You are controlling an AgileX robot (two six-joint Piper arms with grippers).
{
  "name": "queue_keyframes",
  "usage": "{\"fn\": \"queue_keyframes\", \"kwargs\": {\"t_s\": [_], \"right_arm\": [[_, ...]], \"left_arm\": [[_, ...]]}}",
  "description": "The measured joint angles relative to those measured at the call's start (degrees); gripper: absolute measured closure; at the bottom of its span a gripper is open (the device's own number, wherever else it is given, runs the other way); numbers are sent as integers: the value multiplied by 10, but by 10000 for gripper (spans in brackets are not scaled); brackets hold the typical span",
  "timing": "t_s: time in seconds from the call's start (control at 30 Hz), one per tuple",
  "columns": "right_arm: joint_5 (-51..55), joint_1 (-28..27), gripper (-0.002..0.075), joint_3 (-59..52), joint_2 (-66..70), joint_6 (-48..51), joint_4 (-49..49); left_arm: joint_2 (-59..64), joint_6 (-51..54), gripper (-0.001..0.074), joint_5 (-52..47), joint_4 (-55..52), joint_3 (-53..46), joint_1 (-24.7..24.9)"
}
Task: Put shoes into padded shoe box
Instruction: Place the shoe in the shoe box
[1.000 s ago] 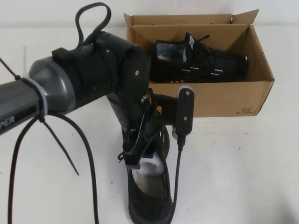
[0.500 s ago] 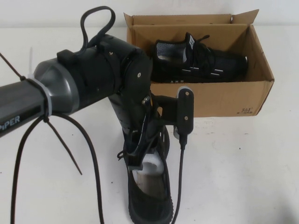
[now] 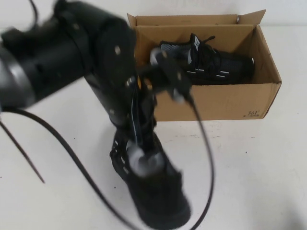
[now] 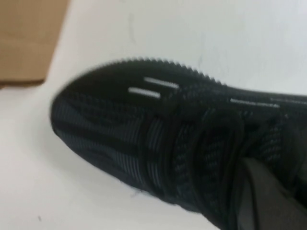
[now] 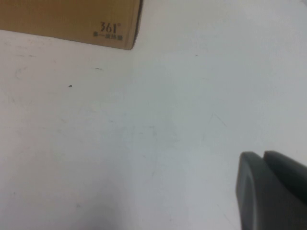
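Note:
The brown cardboard shoe box (image 3: 216, 103) stands open at the back right, with one black sneaker (image 3: 211, 64) lying on its side inside. The second black sneaker (image 3: 160, 196) is near the front edge, in front of the box. My left gripper (image 3: 141, 160) is shut on that sneaker at its opening. In the left wrist view the sneaker (image 4: 144, 139) fills the picture, with one finger (image 4: 264, 196) down in it, and the box corner (image 4: 29, 38) is beside it. My right gripper (image 5: 265, 167) is shut and empty over bare table near the box's printed corner (image 5: 72, 19); it is outside the high view.
The left arm (image 3: 62, 62) with its black cables (image 3: 72, 158) covers the left half of the high view and hides the box's left end. White tabletop (image 3: 249, 172) lies in front of and to the right of the box.
My left arm has swung and twisted quickly and shows blurred. The gripped sneaker has turned with it, its heel now pointing toward the front right.

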State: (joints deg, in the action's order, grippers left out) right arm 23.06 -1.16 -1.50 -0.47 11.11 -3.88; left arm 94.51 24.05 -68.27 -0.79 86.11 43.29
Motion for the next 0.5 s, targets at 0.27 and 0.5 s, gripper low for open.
{"fn": "queue_keyframes", "kwargs": {"t_s": [0.27,0.5], "right_arm": [[0,0,734,0,0,0,0],[0,0,734,0,-1,0,0]], "left_arm": [[-13,-241,733,-2,0,125,0],[-3,-359,733,86,1,213,0]]}}
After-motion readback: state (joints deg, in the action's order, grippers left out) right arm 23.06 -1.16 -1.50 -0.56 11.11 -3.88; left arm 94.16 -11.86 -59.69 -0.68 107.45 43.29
